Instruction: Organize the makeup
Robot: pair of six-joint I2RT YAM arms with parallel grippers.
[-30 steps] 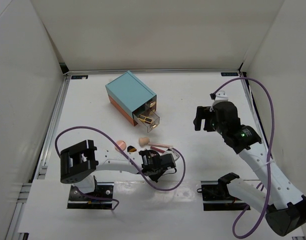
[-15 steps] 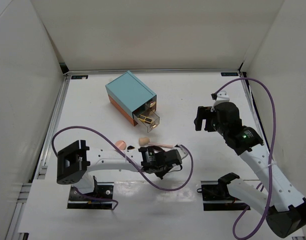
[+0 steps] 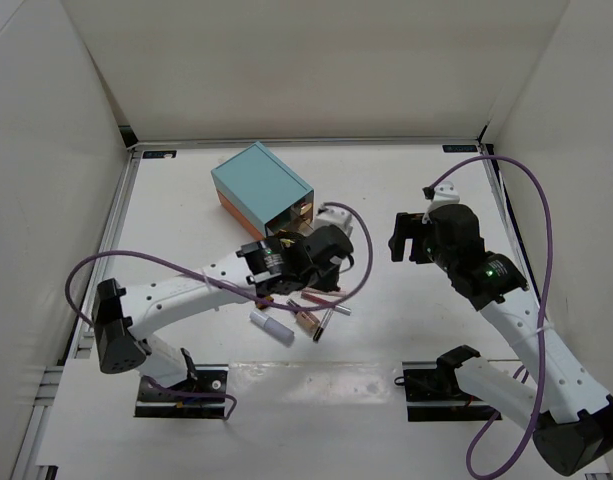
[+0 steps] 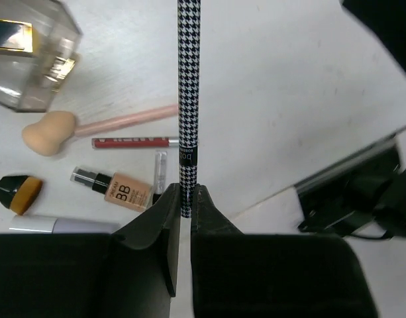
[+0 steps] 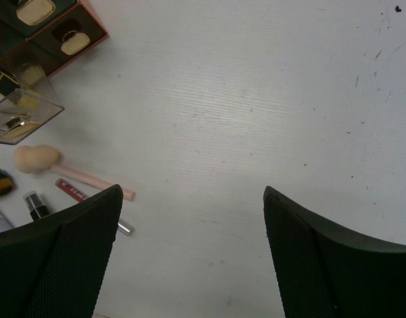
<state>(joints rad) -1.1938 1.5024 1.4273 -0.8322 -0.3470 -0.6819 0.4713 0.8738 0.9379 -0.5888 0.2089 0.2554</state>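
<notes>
My left gripper (image 4: 186,199) is shut on a slim black-and-white houndstooth pencil (image 4: 188,99) and holds it above the table, in front of the teal box (image 3: 256,185); it is hidden in the top view (image 3: 314,272). Below it lie a beige sponge (image 4: 47,131) on a pink stick (image 4: 130,119), a red pencil (image 4: 133,142), a BB foundation bottle (image 4: 120,191), a clear slim tube (image 4: 160,171), a black-and-orange piece (image 4: 17,192) and a white tube (image 3: 271,327). My right gripper (image 5: 193,192) is open and empty, up over bare table at the right (image 3: 411,238).
A clear drawer (image 4: 30,53) stands pulled out of the teal box, also in the right wrist view (image 5: 20,112). Two shut drawers (image 5: 50,26) show gold handles. White walls close the table at the back and both sides.
My left arm has swung from the near edge up toward the teal box, with the houndstooth pencil in its jaws. Makeup that it covered now shows. The right arm has not moved.
</notes>
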